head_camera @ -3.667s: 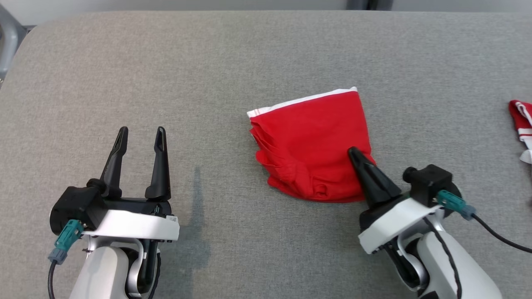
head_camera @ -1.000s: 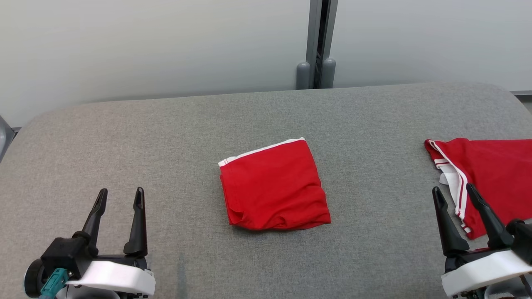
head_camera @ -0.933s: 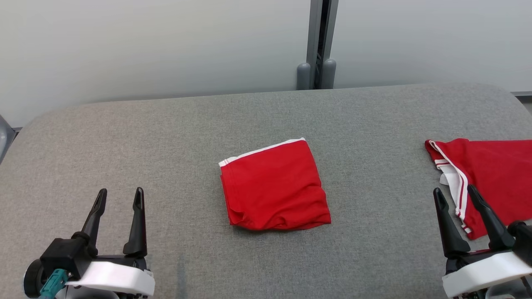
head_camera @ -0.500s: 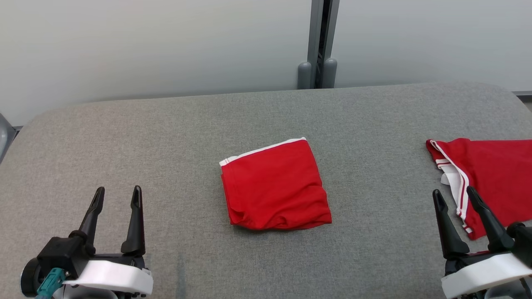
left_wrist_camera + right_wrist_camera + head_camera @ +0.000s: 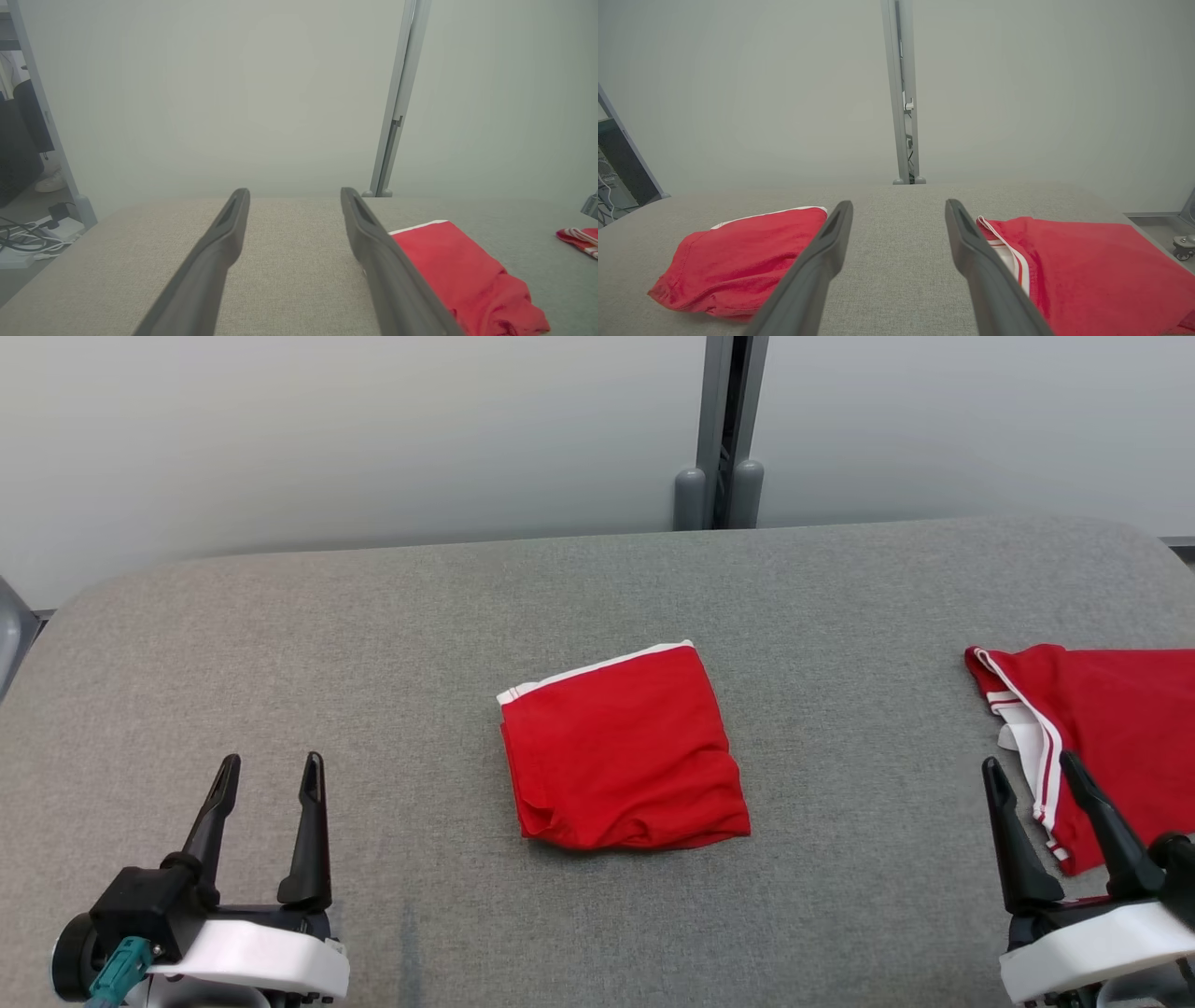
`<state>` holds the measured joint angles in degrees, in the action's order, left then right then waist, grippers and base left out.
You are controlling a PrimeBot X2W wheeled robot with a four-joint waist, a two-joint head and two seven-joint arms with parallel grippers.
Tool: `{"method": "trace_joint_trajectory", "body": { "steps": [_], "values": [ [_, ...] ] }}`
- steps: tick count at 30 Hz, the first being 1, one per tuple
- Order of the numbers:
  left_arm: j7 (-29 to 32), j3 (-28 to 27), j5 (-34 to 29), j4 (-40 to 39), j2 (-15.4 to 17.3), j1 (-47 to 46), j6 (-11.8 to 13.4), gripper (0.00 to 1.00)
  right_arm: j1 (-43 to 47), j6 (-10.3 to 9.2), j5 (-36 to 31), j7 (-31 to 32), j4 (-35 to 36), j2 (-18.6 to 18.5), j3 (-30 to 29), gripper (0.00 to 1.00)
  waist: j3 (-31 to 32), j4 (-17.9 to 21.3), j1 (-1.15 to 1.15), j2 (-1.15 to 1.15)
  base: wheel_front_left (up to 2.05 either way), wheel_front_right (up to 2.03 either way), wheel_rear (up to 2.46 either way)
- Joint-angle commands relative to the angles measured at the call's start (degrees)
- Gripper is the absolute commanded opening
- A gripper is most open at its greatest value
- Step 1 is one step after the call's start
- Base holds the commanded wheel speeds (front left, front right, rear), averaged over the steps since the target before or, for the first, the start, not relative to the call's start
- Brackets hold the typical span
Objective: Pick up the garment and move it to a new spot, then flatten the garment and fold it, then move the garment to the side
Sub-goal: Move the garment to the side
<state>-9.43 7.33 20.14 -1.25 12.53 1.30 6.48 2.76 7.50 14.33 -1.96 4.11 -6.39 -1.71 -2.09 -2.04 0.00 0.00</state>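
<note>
Two pincers, left gripper (image 5: 271,761) and right gripper (image 5: 1032,763), now wide, empty, pulled back near; folded garment (image 5: 621,751) released at centre, so fold judged done, sideways move pending.

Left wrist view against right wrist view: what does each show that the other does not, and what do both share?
Left wrist view, not the right: the open left gripper. Right wrist view, not the left: the open right gripper and a small wheel at the far right. Both: the folded red garment, the second red garment with white stripes, the grey table and the grey post.
</note>
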Motion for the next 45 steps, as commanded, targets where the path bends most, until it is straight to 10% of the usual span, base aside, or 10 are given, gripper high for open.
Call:
{"method": "trace_joint_trajectory", "body": {
  "steps": [1, 33, 35, 45],
  "values": [
    [-0.2, -0.1, 0.2, -0.2, 0.4, -0.5, 0.3, 1.0, -0.6, -0.02, 0.0, 0.1, 0.1, -0.3, -0.4, 1.0, -0.1, -0.1, 0.0, 0.0, 0.0, 0.0, 0.0],
    [-5.0, 2.4, 0.8, 5.3, -2.9, -12.2, -3.0, 1.0, -25.5, -0.01, 12.9, -4.2, -37.4, -0.5, 19.8, 1.0, -12.2, -11.1, 0.0, 0.0, 0.0, 0.0, 0.0],
    [-5.3, 2.2, 0.7, 5.6, -2.9, -12.6, -3.1, 1.0, -26.5, -0.02, 15.6, -3.4, -39.5, -1.0, 22.6, 0.0, -12.5, -10.8, 0.0, 0.0, 0.0, 0.0, 0.0],
    [-5.5, 1.0, 0.0, 4.7, -1.9, -12.3, -2.7, 1.0, -30.2, -0.02, 17.2, -4.7, -40.0, -3.6, 29.5, 0.0, -13.6, -5.4, 0.0, 0.0, 0.0, 0.0, 0.0]
  ]
}}
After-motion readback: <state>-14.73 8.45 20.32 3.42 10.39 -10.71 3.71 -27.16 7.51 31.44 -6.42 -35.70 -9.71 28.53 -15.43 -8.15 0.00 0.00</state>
